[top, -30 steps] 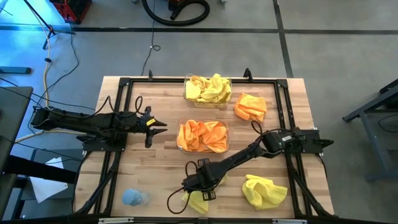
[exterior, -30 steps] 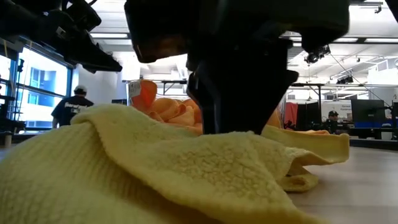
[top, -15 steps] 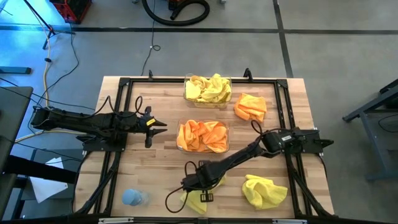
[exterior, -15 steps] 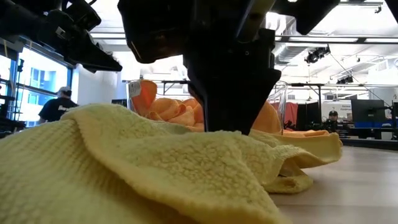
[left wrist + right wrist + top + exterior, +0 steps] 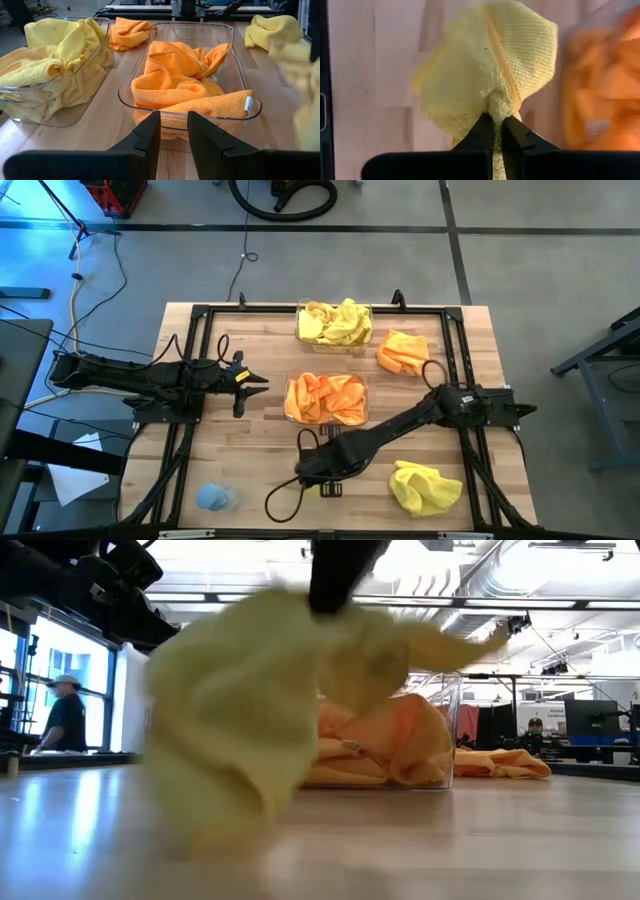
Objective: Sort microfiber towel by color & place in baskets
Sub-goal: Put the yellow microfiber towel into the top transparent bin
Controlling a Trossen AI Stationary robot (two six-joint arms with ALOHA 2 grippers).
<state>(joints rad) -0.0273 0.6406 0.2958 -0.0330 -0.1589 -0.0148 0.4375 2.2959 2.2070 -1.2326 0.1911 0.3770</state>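
Note:
My right gripper (image 5: 497, 127) is shut on a yellow microfiber towel (image 5: 255, 710) near the table's front middle, and the towel hangs below it. In the high view the arm (image 5: 330, 460) hides that towel. A second yellow towel (image 5: 425, 487) lies at the near right, and an orange one (image 5: 403, 350) at the far right. The far basket (image 5: 300, 338) holds yellow towels. The nearer basket (image 5: 252, 107) holds orange ones. My left gripper (image 5: 174, 135) waits left of the baskets, slightly open, with nothing between its fingers. My right gripper pinches a bunched-up fold (image 5: 498, 106) of the yellow towel between its two fingers, which come from above and point down. The towel hangs slack beneath them. Blur hides whether its lower end (image 5: 215, 825) touches the table.
A small pale blue lump (image 5: 213, 497) sits at the near left corner. A black metal frame (image 5: 190, 360) runs around the table's edges. Bare wood lies between the nearer basket and the front edge. People stand in the room beyond the table.
My right gripper has gone up and a little toward the far edge, taking the yellow towel with it. The towel lay spread on the table by the front edge. Now it is gathered at the top and hangs below the fingers.

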